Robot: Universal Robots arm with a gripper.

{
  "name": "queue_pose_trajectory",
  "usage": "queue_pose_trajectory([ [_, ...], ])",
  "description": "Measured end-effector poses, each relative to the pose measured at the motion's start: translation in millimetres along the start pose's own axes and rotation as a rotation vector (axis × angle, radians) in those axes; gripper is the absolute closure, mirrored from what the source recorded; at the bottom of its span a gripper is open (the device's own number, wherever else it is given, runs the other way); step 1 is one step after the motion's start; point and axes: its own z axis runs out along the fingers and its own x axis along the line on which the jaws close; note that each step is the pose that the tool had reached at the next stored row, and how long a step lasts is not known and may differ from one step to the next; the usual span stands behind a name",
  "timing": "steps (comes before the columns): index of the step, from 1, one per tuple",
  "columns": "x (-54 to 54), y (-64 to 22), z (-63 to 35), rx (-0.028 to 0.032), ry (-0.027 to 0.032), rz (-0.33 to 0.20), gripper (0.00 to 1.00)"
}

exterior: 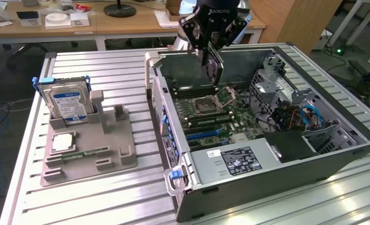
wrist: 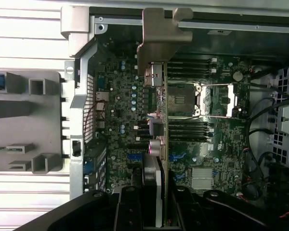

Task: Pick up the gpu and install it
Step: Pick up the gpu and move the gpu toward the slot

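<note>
We see the gripper (exterior: 211, 49) in the upper middle of the exterior view, above the open computer case (exterior: 266, 187). Its two fingers are pinched on the gpu (exterior: 215, 70). The card hangs below them on edge, clear of the motherboard (exterior: 219, 119) and not yet seated in any slot. We judge it is held upright this way so that its lower edge can meet a slot on the board squarely.

In the wrist view the gpu (wrist: 156, 144) shows edge-on as a thin line running away from the fingers (wrist: 130, 207), which clamp it from both flat sides. Its silver bracket (wrist: 161, 33) is at the far end, close to the case wall. The bracket has to line up with the rear wall at the left instead, so the card has yet to be turned over the board.

At the exterior view's left, well apart from the case, the grey holder (exterior: 109, 157) stands on the slatted table. It carries the hard drive (exterior: 69, 101) upright and the memory stick (exterior: 78, 154) lying flat. The gripper touches neither.
</note>
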Motion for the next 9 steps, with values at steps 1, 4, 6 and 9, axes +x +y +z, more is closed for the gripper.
queue_pose_trajectory([
  [1, -2.0, 0.0, 0.0, 0.0000, 0.0000, 0.000, 0.72],
  [4, -7.5, 0.0, 0.2, -0.0001, 0.0000, -0.001, 0.72],
  [6, -11.5, -0.1, 0.3, -0.0001, 0.0000, -0.002, 0.72],
  [9, -17.7, -0.1, 0.4, -0.0002, -0.0001, -0.001, 0.72],
])
